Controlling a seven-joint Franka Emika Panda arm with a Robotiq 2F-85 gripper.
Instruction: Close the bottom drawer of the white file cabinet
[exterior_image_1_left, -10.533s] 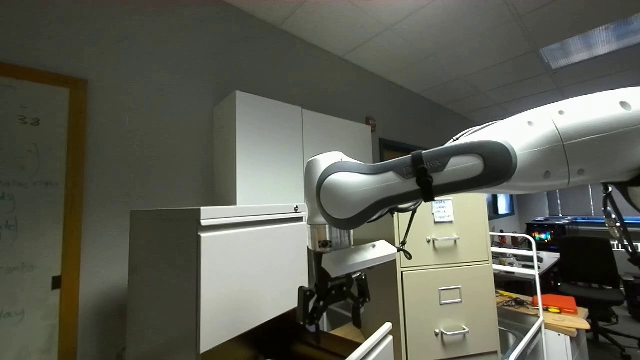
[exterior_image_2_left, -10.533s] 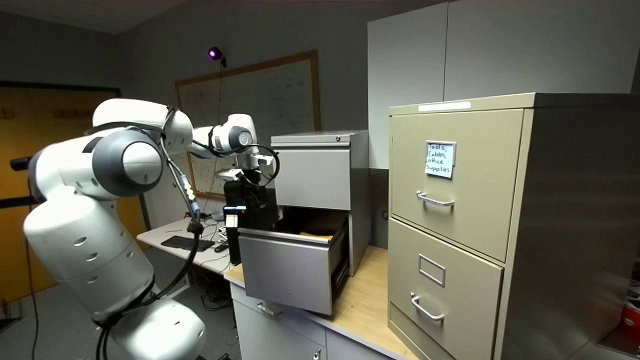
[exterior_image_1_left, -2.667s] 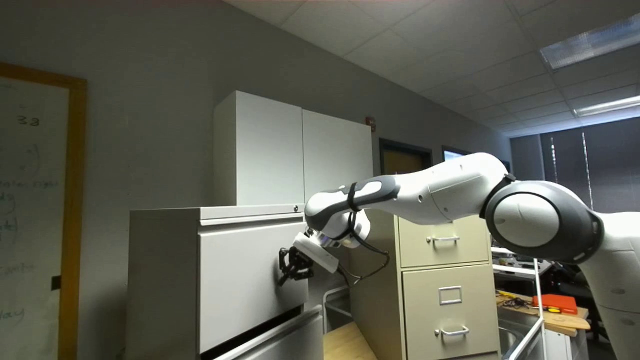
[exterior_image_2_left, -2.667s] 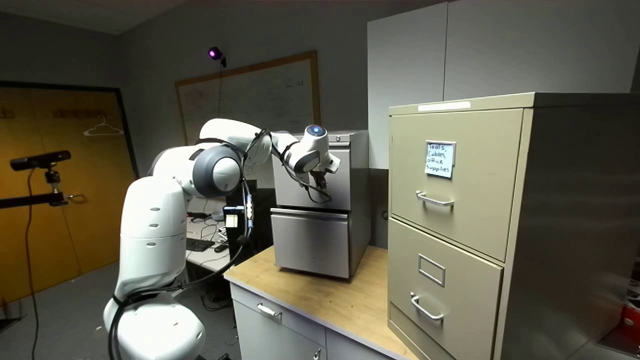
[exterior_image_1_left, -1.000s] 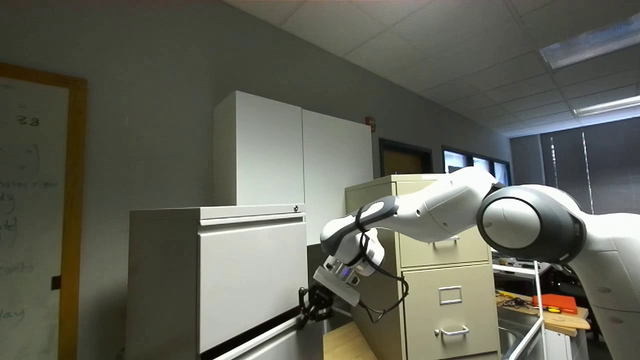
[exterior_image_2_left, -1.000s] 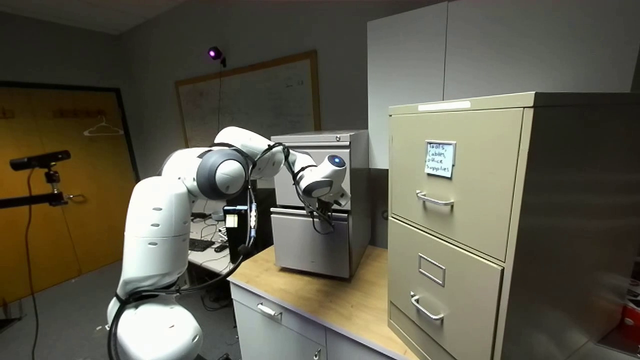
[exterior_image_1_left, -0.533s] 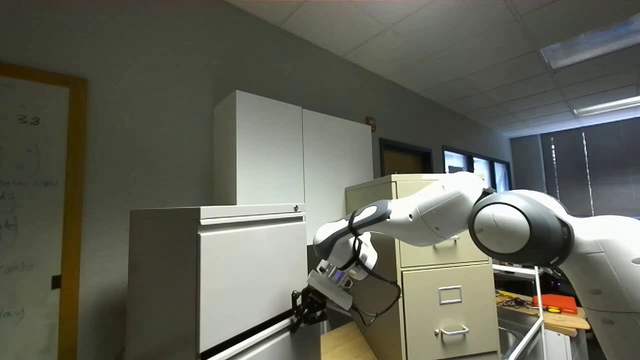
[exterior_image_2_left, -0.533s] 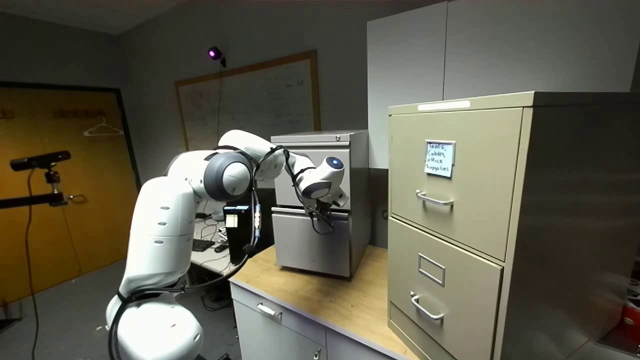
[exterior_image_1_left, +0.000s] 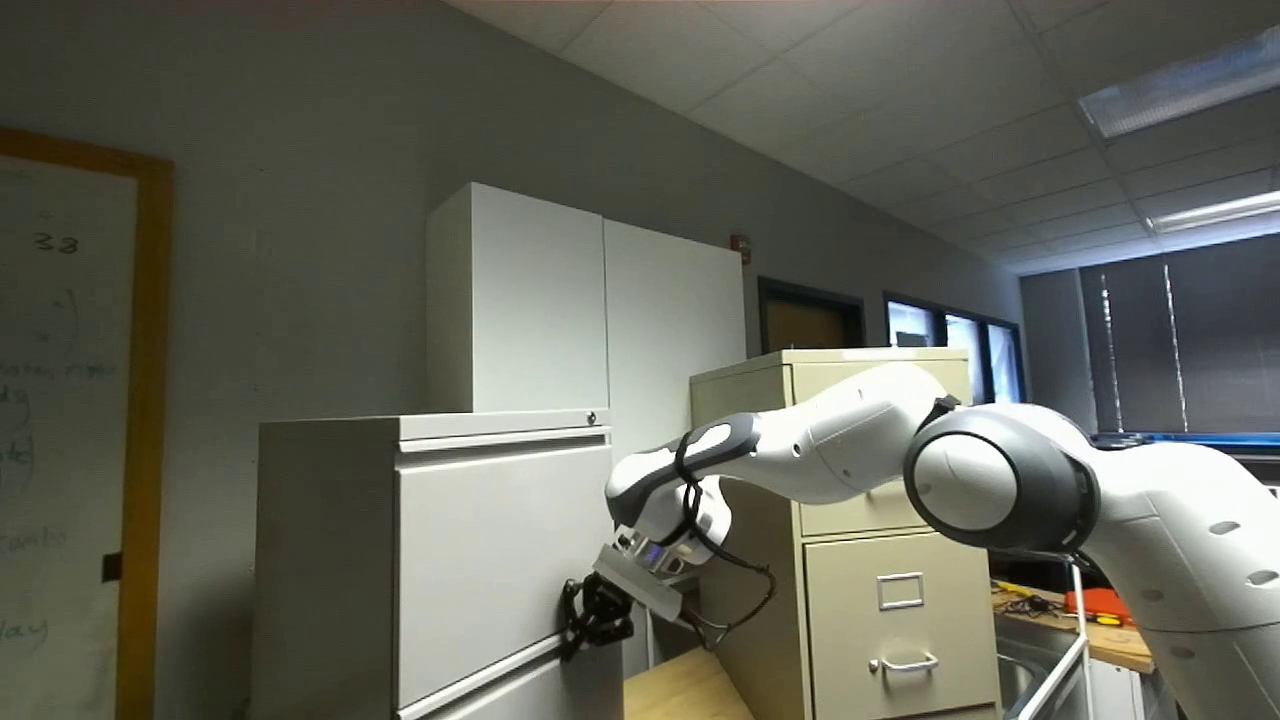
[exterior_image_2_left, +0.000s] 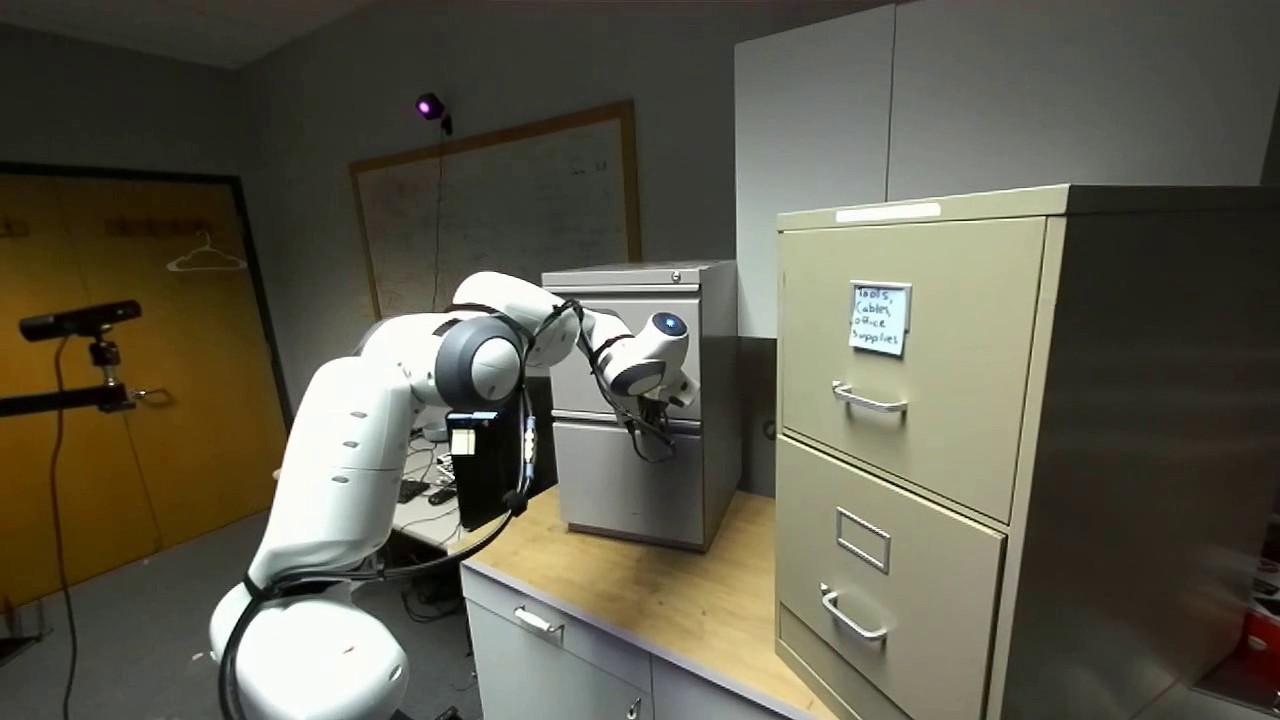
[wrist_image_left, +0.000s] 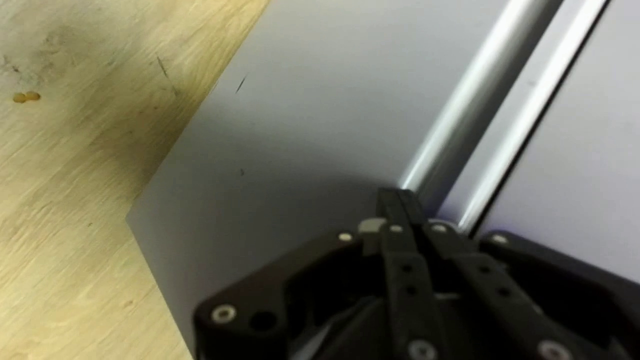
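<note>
The white file cabinet stands on a wooden counter, showing in both exterior views. Its bottom drawer now sits about level with the larger white front above it, and no dark gap shows between them in the exterior views. My gripper is shut, its tips pressed together with nothing between them. In the wrist view they rest against, or very close to, the top lip of the bottom drawer, near one end. An exterior view shows the black gripper tilted downward at that same edge.
A beige cabinet with handles stands beside the white one, close to my wrist. The wooden counter runs in front. Behind is a taller white cupboard. A black monitor stands on the desk beyond.
Over the last second the bottom drawer has slid inward, with my gripper moving along against it. The dark gap above it has vanished. Much earlier the drawer stood far out.
</note>
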